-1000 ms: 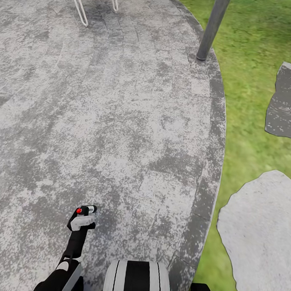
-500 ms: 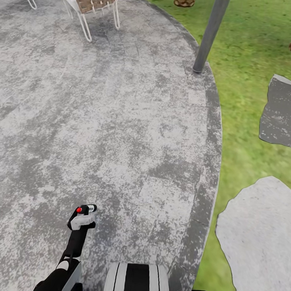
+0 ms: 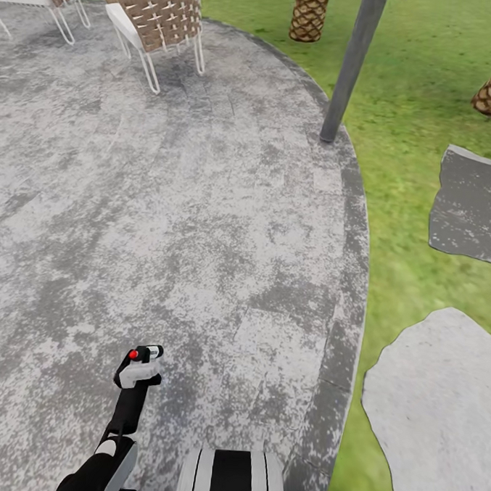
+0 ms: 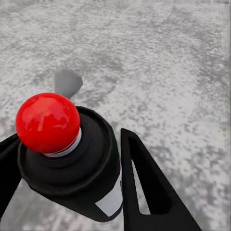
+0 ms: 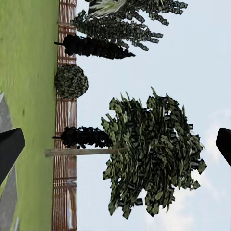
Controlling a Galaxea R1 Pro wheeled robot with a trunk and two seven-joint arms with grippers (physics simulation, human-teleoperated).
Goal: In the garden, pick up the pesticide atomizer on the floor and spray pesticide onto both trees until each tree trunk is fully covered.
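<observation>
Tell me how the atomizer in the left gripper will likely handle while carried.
The pesticide atomizer looks like rigid plastic, so probably stiff. Small and slim, likely light. The left gripper holds its round body, so it might twist or slip.

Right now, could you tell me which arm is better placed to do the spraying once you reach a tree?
The left. Its end effector is shut on the pesticide atomizer, red-tipped nozzle pointing forward over the paving. The right end effector is open and empty, facing a distant tree.
</observation>
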